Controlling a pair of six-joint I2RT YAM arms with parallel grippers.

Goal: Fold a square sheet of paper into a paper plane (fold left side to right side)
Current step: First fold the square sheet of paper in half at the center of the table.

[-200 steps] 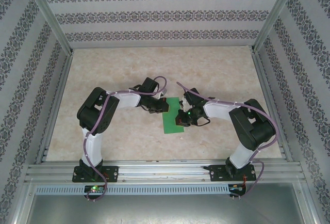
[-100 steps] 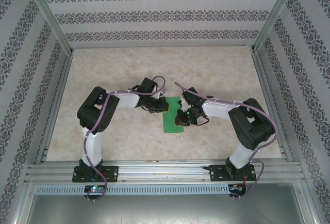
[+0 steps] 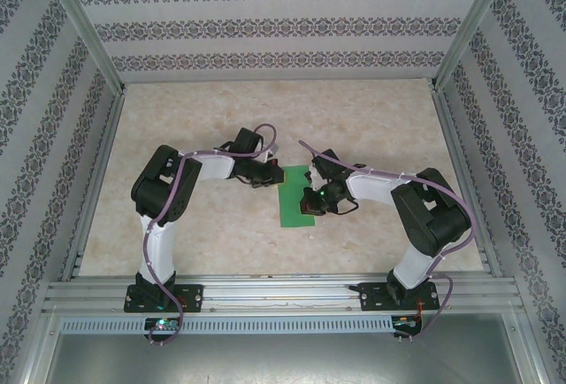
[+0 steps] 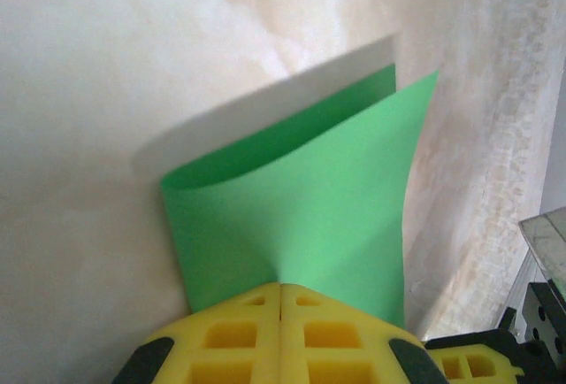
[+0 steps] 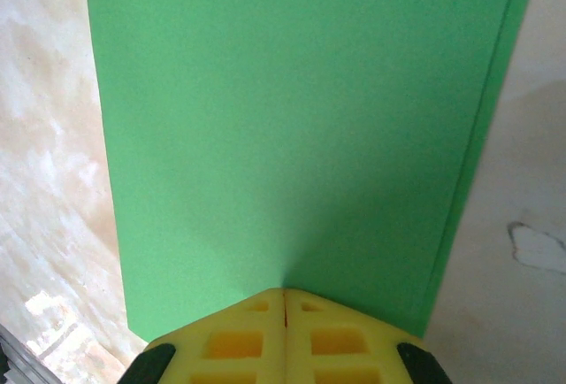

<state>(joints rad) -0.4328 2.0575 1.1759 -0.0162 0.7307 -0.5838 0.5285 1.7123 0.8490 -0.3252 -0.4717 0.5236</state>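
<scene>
Green sheet (image 5: 292, 136), roomy table (image 3: 203, 119); left pincer (image 4: 280, 288), right pincer (image 5: 285, 294) closed at edges

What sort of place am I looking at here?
Probably a small robot test booth: a left arm and right arm bolted to a metal rail, a marble-look table, and patterned walls boxing it in.

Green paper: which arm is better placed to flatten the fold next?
Probably left: the left pincer, shut, sits at the green paper's rounded, uncreased fold, while the right pincer presses the flat side.
</scene>
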